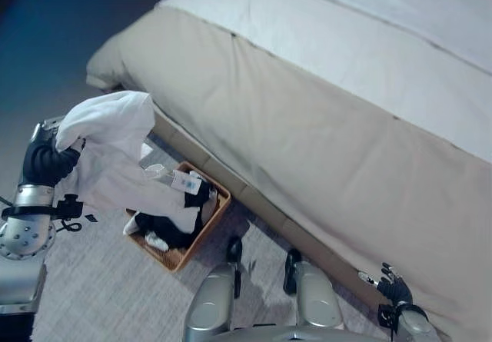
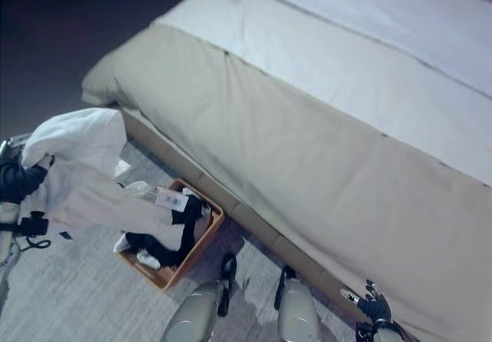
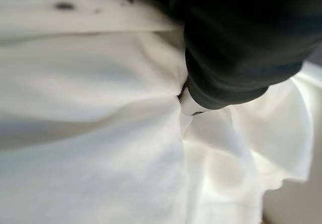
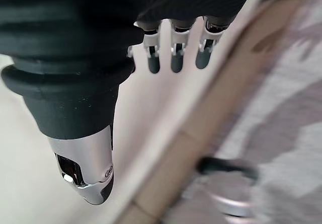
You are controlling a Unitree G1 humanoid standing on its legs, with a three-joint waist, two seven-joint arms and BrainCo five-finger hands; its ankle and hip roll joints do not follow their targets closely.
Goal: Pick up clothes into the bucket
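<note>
The left robot hand [image 1: 48, 161] is raised over the grey carpet [image 1: 100, 288], its fingers closed into a white garment [image 1: 115, 157] that drapes down with its lower end reaching over the wicker basket [image 1: 201, 230]. The basket sits on the carpet right against the bed's base edge [image 1: 231, 177], with dark and white clothes [image 1: 165, 230] inside. The right robot hand [image 1: 393, 288] hangs beside the bed's beige cover [image 1: 307, 150], fingers relaxed and open, holding nothing. Bare carpet lies open to the basket's left.

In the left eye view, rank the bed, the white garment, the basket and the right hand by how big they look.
1. Bed.
2. White garment, held up by the left hand and nearer the camera, so likely flattered.
3. Basket, partly covered by clothes.
4. Right hand.
</note>
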